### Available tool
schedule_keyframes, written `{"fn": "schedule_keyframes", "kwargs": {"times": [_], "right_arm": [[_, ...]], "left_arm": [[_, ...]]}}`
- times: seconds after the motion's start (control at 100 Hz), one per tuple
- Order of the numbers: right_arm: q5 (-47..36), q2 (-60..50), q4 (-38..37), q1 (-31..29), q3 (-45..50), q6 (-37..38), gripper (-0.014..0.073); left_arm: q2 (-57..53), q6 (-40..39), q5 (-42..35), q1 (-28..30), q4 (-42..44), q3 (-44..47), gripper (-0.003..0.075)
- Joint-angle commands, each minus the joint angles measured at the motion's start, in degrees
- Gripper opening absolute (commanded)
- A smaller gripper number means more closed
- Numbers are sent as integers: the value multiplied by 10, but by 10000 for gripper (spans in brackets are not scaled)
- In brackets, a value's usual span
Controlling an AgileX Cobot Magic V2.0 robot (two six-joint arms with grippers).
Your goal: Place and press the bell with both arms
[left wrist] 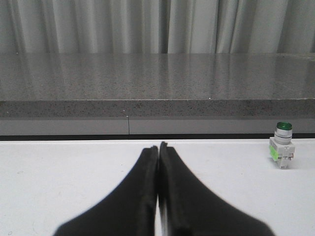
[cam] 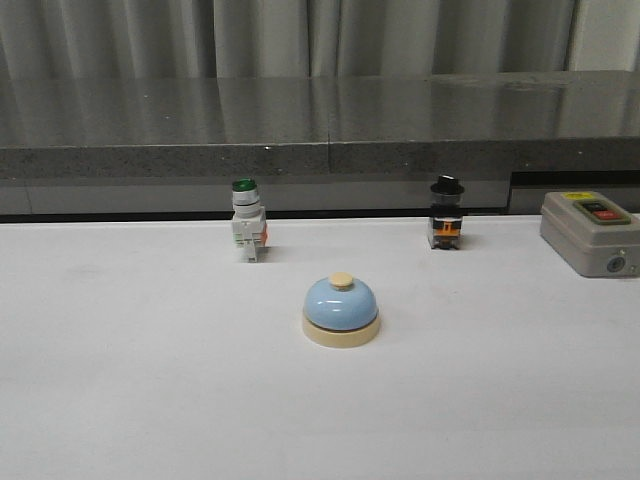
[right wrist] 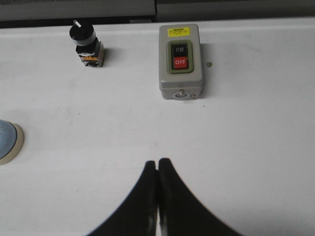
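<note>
The light-blue bell (cam: pixel 341 310) with a cream base and cream knob stands upright on the white table, near the middle of the front view. Its edge shows in the right wrist view (right wrist: pixel 9 141). Neither arm shows in the front view. My left gripper (left wrist: pixel 158 145) is shut and empty above the bare table; the bell is out of its view. My right gripper (right wrist: pixel 157 161) is shut and empty, to the right of the bell and apart from it.
A green-capped white push-button switch (cam: pixel 247 220) stands at the back left, also in the left wrist view (left wrist: pixel 282 146). A black knob switch (cam: pixel 446 213) (right wrist: pixel 84 43) stands at the back. A grey box with red and black buttons (cam: pixel 591 232) (right wrist: pixel 180 61) lies at the right. A dark stone ledge (cam: pixel 320 120) runs behind the table.
</note>
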Motion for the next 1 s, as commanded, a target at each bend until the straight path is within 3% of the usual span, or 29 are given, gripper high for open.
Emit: {"fn": "schedule_keyframes", "kwargs": {"times": [0.0,0.15,0.34,0.69,0.99], "right_arm": [[-28,13,8,-4,-28,-2,-60],[-3,40,14,10,-56,-3,-60],[22,98,14,75,-109,-3,-60],[21,284,14,204,-217,-3,-60],[25,437,14,261,-326,-3,-60]], "left_arm": [[-17,-4,-52,0,0,23,-20],[-17,-4,-52,0,0,23,-20],[-17,-4,-52,0,0,23,-20],[-17,-4,-52,0,0,23,-20],[-17,-4,-52,0,0,23,-20]]}}
